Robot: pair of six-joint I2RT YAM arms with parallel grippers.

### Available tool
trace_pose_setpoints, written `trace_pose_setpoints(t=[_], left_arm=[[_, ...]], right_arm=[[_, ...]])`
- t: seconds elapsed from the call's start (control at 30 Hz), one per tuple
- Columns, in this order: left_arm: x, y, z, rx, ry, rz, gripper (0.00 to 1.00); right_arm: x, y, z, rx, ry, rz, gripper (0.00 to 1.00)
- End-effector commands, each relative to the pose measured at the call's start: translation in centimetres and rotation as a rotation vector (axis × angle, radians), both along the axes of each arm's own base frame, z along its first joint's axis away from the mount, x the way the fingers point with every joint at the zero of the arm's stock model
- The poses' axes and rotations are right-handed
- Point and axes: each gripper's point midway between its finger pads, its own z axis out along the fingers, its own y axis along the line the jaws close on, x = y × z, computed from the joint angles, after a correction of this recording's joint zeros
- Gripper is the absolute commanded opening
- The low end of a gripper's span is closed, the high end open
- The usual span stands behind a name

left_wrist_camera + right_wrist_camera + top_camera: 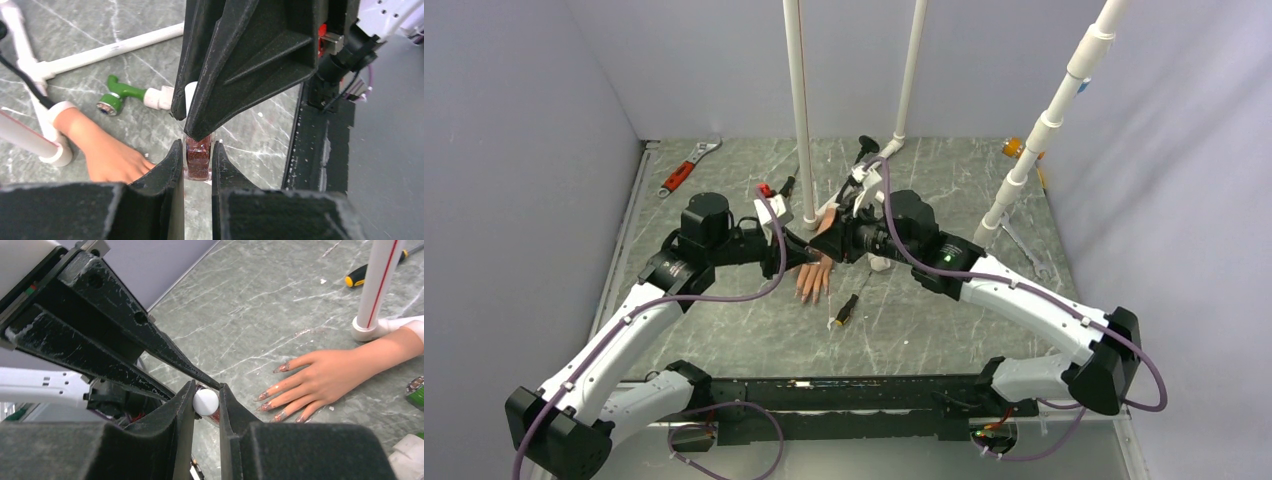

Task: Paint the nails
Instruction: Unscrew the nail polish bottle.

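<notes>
Crowding the table (924, 330) around the work: white poles, one (376, 290) standing on its foot right at the wrist of the hand (327, 377). A yellow-and-black screwdriver (356, 280) lies beyond that pole. A green fitting (116, 96) on a white pipe stub lies past the hand in the left wrist view. A red wrench (686, 172) sits far left and a grey spanner (1027, 252) at right. A small black-and-yellow tool (847, 308) lies just near of the fingertips.

From above, both arms meet over the back of the hand and hide it. Only the fingers show below them, pointing to the near edge.

Left gripper (198, 150): pressed onto a small clear bottle (198, 160) of dark red, glittery fill, one finger on each side. Bottle held off the table.

Right gripper (206, 390): comes in from the opposite side, tips nosing against the left one's. Its fingers pinch a round white cap (206, 402), touching it on both sides. Red shows just behind the cap. Whether the cap sits on the bottle, cannot tell.

Nails (263, 396): at the tips of the splayed fingers, hand flat on the table, palm down. They look dark and reddish-speckled. They lie to the right of the right gripper in its own view, near but apart from it and lower. Nothing touches them.
</notes>
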Motion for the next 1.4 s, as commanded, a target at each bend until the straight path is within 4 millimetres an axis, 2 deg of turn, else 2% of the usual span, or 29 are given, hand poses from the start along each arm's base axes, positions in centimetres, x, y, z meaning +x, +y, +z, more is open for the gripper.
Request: trace_pose_setpoints(t=[0.0,0.33,0.43,0.47,0.57,0.63,0.7,0.83,1.03,1.13,1.37], left_arm=[[-2.8,-1.1,3.2,-0.084,-0.094,-0.197,0.0],[-6.7,-1.5,3.8,-0.128,-0.088,-0.437,0.0],[-6.8,-1.5,3.8,-0.127,-0.082,-0.445,0.0],[-6.7,-1.5,3.7,-0.127,-0.079,-0.441,0.0],[-6.5,-1.6,3.6,-0.122,-0.072,-0.43,0.0],[-6.3,-1.6,3.4,-0.12,-0.064,-0.422,0.0],[-6.1,-1.6,3.4,-0.117,-0.062,-0.414,0.0],[-4.9,-1.6,3.1,-0.102,-0.062,-0.347,0.0],[-1.5,-1.2,2.4,-0.059,-0.055,-0.158,0.0],[-0.2,-0.9,2.0,-0.044,-0.053,-0.086,0.0],[1.1,-0.6,1.6,-0.035,-0.041,-0.011,0.0]], right_arm=[[-2.3,0.0,1.2,0.042,-0.063,0.12,0.0],[-6.5,-0.3,1.8,0.076,-0.159,0.353,0.0],[-6.9,-0.3,1.7,0.077,-0.155,0.377,0.06],[-7.0,-0.2,1.7,0.078,-0.153,0.38,0.13],[-6.3,-0.6,2.4,0.087,-0.161,0.327,0.52],[-5.5,-1.2,3.5,0.115,-0.188,0.253,0.68],[-5.0,-2.1,4.5,0.144,-0.22,0.19,0.77],[-4.3,-3.3,5.6,0.157,-0.246,0.11,0.81],[-2.5,-4.0,5.7,0.144,-0.205,-0.011,0.83],[-2.0,-3.8,5.3,0.116,-0.184,-0.035,0.99],[-0.1,-3.3,4.4,0.07,-0.137,-0.153,1.0]])
